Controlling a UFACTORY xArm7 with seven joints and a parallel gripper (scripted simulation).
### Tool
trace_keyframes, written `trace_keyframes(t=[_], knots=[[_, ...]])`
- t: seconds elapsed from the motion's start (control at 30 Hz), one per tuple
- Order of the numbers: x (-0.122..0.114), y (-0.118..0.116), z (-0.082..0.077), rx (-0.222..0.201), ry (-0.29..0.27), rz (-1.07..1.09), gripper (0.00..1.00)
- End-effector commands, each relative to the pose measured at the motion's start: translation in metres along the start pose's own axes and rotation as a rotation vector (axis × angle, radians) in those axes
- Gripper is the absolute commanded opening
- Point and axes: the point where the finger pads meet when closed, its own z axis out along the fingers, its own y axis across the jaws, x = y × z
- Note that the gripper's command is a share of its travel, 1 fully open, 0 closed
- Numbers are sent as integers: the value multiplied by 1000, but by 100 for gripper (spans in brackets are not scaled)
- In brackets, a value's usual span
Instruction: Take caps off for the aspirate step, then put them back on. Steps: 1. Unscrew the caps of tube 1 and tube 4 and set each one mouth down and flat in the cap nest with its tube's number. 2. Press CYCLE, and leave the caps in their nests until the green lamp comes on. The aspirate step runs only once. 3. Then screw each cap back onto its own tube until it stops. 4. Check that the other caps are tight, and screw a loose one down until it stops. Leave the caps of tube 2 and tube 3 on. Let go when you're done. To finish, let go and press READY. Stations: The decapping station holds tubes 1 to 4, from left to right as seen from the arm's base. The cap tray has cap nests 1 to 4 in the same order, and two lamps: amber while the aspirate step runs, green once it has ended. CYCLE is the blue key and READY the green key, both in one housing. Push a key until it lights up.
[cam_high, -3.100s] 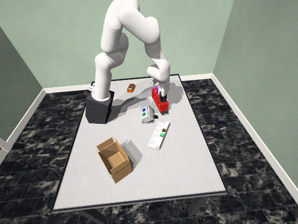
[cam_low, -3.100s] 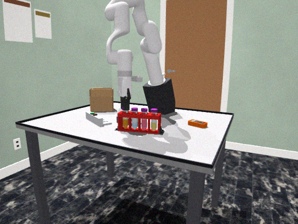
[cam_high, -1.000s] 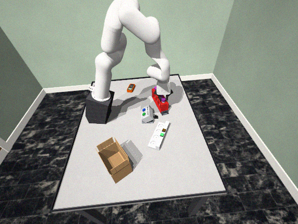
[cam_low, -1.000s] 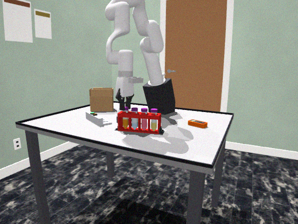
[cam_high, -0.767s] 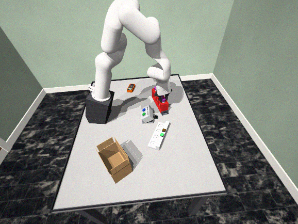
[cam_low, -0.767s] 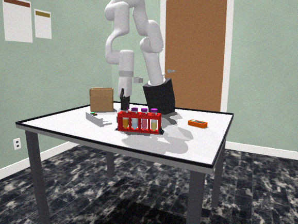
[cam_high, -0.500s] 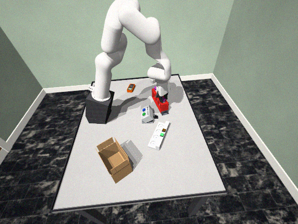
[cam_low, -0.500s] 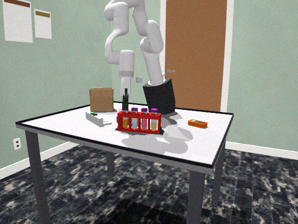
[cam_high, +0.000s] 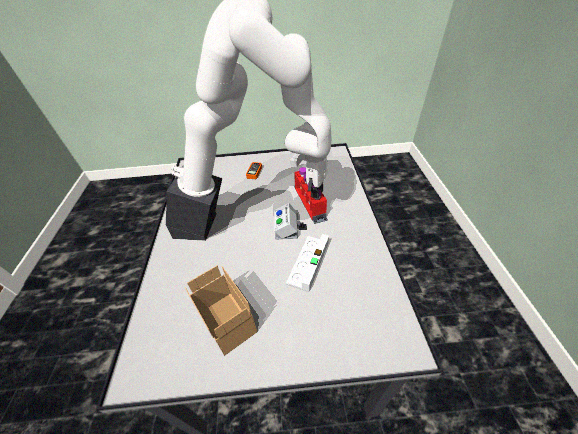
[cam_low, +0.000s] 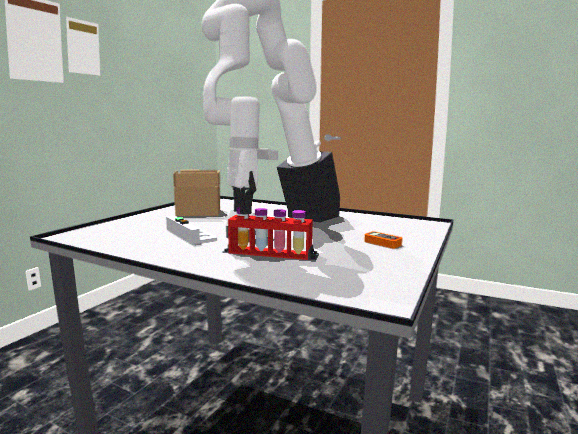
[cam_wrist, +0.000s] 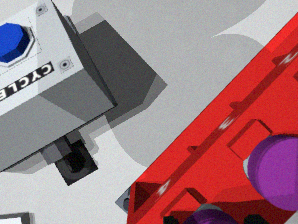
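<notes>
Tool (cam_low: 244, 204): closed on end tube's purple cap (cam_low: 242, 209), red rack (cam_low: 270, 248), worktop's far edge. Twist squarely, keep grip firm, avoid lifting before threads release.

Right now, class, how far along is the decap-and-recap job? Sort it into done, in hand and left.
Done, apparently: the cap tray shows no caps in its nests, its green lamp looks lit, and three tubes wear purple caps.
In hand: the gripper is shut on the end cap, leftmost in the exterior view.
Left: seating it, checking the others, letting go, pressing READY.
</notes>
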Motion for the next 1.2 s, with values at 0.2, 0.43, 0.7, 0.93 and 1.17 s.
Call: trace_keyframes(t=[0.2,0.43,0.7,0.93,1.17], knots=[[-1,1,-1,11,43,-6,0],[-1,1,-1,13,42,94,0],[-1,1,-1,21,39,494,0],[-1,1,0,26,37,744,0],[-1,1,0,33,32,1094,0]])
